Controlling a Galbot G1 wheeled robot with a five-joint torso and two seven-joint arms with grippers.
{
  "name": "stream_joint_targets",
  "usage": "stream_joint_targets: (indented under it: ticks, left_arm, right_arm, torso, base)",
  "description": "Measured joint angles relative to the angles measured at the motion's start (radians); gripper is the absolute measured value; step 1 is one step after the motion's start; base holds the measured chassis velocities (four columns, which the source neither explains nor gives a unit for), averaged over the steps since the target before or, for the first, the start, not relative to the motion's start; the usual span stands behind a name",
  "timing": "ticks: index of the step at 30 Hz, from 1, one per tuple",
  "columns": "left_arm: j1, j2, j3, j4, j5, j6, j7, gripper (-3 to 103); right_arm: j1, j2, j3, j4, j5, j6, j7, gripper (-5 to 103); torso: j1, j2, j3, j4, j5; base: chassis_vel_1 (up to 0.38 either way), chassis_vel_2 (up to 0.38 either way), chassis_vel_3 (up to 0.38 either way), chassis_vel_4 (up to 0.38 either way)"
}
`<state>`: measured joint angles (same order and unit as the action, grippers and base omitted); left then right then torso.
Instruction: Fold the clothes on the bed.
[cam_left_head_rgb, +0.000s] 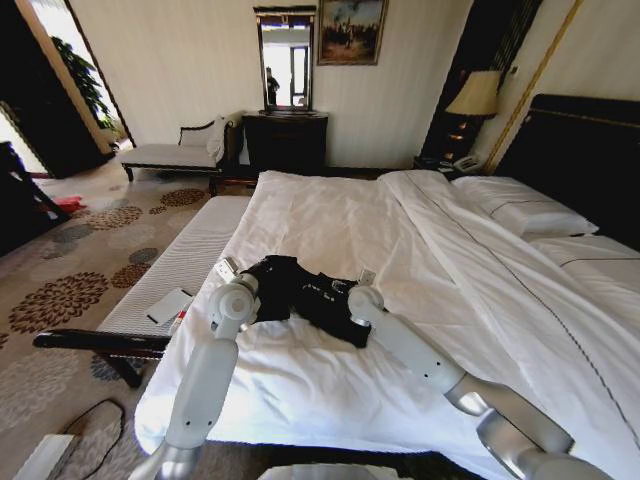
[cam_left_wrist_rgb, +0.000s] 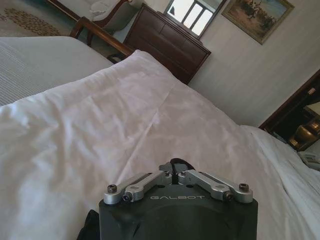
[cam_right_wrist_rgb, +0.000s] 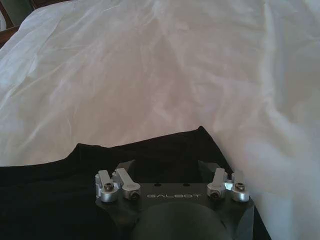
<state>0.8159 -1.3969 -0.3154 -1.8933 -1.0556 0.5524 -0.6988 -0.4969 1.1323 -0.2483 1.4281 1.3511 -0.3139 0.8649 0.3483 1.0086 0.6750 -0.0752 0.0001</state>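
The clothes, a black T-shirt, lie bunched on the white duvet of the bed, near its foot-side edge. My left gripper is at the shirt's left end. In the left wrist view its linkage is drawn together at the tip, shut on a pinch of black cloth, and more black cloth hangs beside its body. My right gripper is over the shirt's right part. In the right wrist view its fingers stand wide apart above the flat black fabric, open.
A pale upholstered bench with a white pad on it stands along the bed's left side. Pillows and a dark headboard are at the right. Wide bare duvet lies beyond the shirt. A dresser and chaise stand far back.
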Motion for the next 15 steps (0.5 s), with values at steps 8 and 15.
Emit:
stream_joint_targets:
  ticks: [8,15]
  left_arm:
    - [0.012,0.011,-0.01,-0.009,0.001,0.001,-0.004,0]
    - [0.018,0.013,-0.017,-0.017,0.001,0.001,-0.006,0]
  right_arm:
    - [0.004,-0.038,-0.025,0.01,-0.055,-0.061,0.064,41]
    - [-0.002,-0.062,-0.015,0.041,-0.065,-0.055,0.07,14]
  torso:
    - [0.0,0.0,0.0,-0.0002,0.0]
    - [0.0,0.0,0.0,0.0,0.0]
  base:
    - [0.0,0.0,0.0,0.0]
    - [0.0,0.0,0.0,0.0]
